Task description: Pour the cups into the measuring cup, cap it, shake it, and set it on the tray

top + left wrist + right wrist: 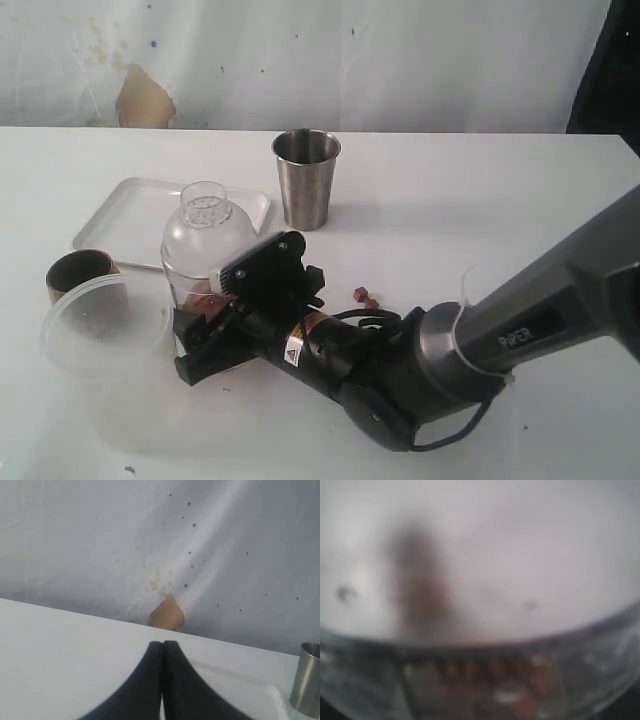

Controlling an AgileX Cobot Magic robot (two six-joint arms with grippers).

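We see measuring cup [195, 268], domed lid [206, 212] on, centre-left of frame, on table [500, 200] just below tray [120, 215]. Jaws of right hand [205, 338] flank its base; whether it grips, we cannot tell. We note left hand [162, 647] closed, fingers together. Upper centre: steel tumbler [306, 180]. Far left: brown cup [75, 270], cloudy tub [100, 330].

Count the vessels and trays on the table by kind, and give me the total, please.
brown cup: 1
steel tumbler: 1
measuring cup: 1
tub: 1
tray: 1
Total: 5
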